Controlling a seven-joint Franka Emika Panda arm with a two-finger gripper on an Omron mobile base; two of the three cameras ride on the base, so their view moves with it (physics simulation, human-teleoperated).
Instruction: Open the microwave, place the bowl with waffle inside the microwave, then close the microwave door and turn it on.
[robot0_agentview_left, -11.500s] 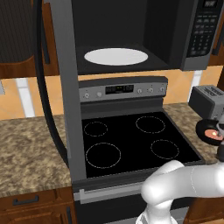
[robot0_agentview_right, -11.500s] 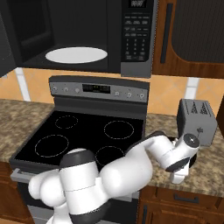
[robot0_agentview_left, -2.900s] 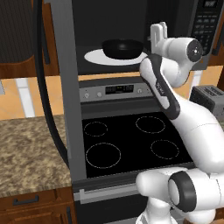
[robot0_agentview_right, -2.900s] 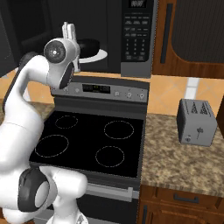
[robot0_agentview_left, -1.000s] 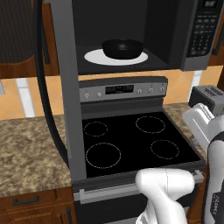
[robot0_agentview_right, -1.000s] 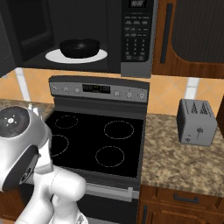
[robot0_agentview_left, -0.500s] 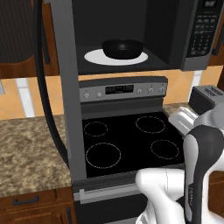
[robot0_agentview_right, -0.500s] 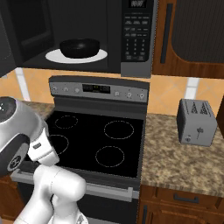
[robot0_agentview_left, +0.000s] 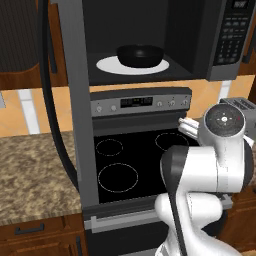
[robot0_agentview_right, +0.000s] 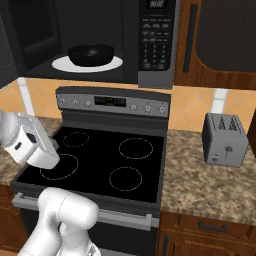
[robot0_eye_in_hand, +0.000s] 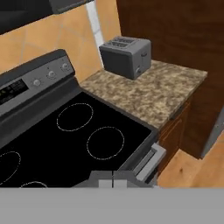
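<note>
The microwave (robot0_agentview_left: 150, 30) stands open above the stove, its keypad (robot0_agentview_right: 155, 35) at the right. The microwave door (robot0_agentview_left: 75, 115) is swung out to the left, and I see it nearly edge-on. Inside, the black bowl (robot0_agentview_left: 140, 55) rests on the white turntable plate (robot0_agentview_left: 112, 65); the bowl (robot0_agentview_right: 91, 54) appears again in the right base view. The waffle is hidden by the bowl's rim. My gripper (robot0_eye_in_hand: 113, 180) is shut on nothing, low over the stove's front edge and far below the microwave. It sits in front of the stove's middle.
A black glass stove top (robot0_agentview_right: 100, 160) with several ring burners and a knob panel (robot0_agentview_left: 142, 102) lies below the microwave. A grey toaster (robot0_agentview_right: 225, 139) stands on the granite counter (robot0_eye_in_hand: 153, 94) to the right. Another counter (robot0_agentview_left: 30, 175) is on the left, with brown cabinets around.
The arm has folded lower and swung in over the stove's front. The bowl stays on the plate and the door stays open. The gripper remains shut.
</note>
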